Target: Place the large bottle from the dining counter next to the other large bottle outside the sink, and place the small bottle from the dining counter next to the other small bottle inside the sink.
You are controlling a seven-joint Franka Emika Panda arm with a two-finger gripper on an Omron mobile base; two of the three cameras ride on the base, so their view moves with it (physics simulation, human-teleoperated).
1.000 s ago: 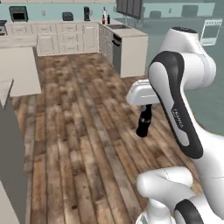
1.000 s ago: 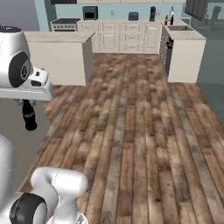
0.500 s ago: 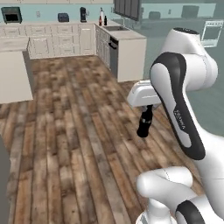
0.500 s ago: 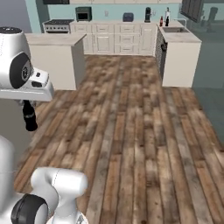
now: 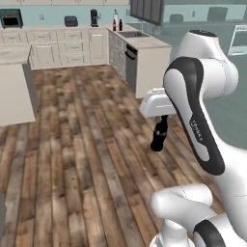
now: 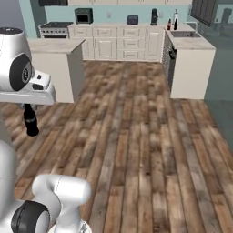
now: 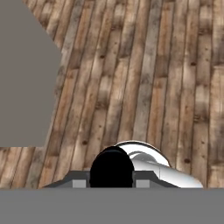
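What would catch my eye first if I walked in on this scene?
Most striking is the big white arm's gripper carrying a small black bottle by its neck, hanging in mid-air over the wooden plank floor. Far behind, in the kitchen corner, a counter with a sink has a couple of bottles standing beside it. A pale island stands on the floor to the left.
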